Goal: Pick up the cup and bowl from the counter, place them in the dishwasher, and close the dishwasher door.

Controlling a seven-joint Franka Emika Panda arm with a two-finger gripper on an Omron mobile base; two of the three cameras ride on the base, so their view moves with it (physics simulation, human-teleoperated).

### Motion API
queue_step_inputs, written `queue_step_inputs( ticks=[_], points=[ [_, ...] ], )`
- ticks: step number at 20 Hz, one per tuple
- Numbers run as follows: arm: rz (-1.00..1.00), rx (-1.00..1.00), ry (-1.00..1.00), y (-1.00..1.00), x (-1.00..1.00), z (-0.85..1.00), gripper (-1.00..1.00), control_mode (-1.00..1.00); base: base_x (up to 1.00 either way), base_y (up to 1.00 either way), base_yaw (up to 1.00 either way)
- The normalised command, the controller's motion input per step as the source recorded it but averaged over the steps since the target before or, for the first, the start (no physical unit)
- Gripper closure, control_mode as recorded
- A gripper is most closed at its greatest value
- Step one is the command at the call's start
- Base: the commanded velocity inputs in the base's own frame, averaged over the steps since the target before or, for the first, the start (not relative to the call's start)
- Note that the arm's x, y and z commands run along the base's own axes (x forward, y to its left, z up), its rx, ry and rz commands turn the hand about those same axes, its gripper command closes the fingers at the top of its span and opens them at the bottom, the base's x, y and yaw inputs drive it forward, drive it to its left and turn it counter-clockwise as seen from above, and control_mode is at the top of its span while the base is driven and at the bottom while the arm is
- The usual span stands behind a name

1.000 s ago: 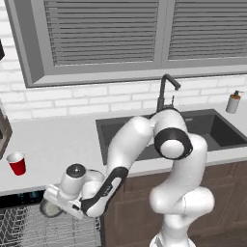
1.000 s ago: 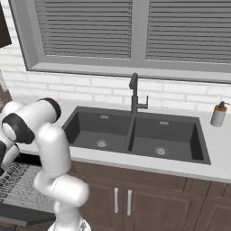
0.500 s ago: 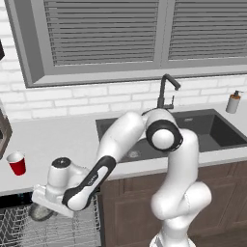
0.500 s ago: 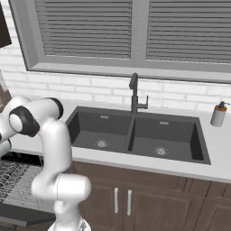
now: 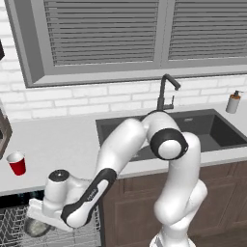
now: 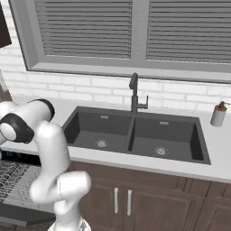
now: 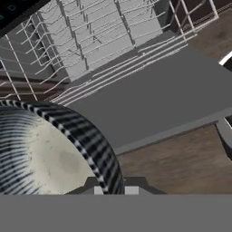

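My gripper point(image 5: 39, 219) is shut on the rim of the bowl point(image 5: 34, 226), a small dark-and-white striped bowl held low over the wire rack point(image 5: 14, 234) of the open dishwasher. In the hand view the bowl point(image 7: 41, 154) sits at the left with its speckled inside facing me, and the gripper point(image 7: 113, 188) pinches its striped rim. Beyond it lie the rack point(image 7: 90, 36) and the flat grey dishwasher door point(image 7: 167, 104), folded down. The red cup point(image 5: 17, 163) stands upright on the counter point(image 5: 62, 140) at the far left, apart from the arm.
A dark double sink point(image 6: 135, 135) with a black faucet point(image 6: 134, 92) is set in the counter. A soap dispenser point(image 6: 218, 114) stands at the right end. Brown cabinets point(image 6: 149, 198) run under the sink. The open door point(image 6: 22, 215) juts out low beside the base.
The arm has swung a little further left and down with the bowl, still low over the dishwasher rack. The cup has stayed put.
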Motion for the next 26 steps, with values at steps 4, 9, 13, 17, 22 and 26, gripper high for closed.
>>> queue_step_inputs(
  ticks=[4, 9, 13, 17, 22, 26],
  points=[
    [-0.05, -0.03, -0.12, 0.30, -0.71, -0.01, 1.00, -1.00, 0.00, 0.00, 0.00],
    [-0.21, -0.02, -0.05, 0.27, -0.20, 0.10, 1.00, -1.00, 0.00, 0.00, 0.00],
    [-0.31, -0.01, 0.05, 0.10, 0.10, 0.16, 1.00, -1.00, 0.00, 0.00, 0.00],
    [-0.14, 0.00, 0.08, 0.00, -0.03, -0.08, 1.00, -1.00, 0.00, 0.00, 0.00],
    [-0.05, -0.04, 0.00, 0.00, 0.00, -0.34, 1.00, -1.00, 0.00, 0.00, 0.00],
    [-0.04, -0.05, 0.00, 0.00, 0.00, -0.38, 1.00, -1.00, 0.00, 0.00, 0.00]
  ],
)
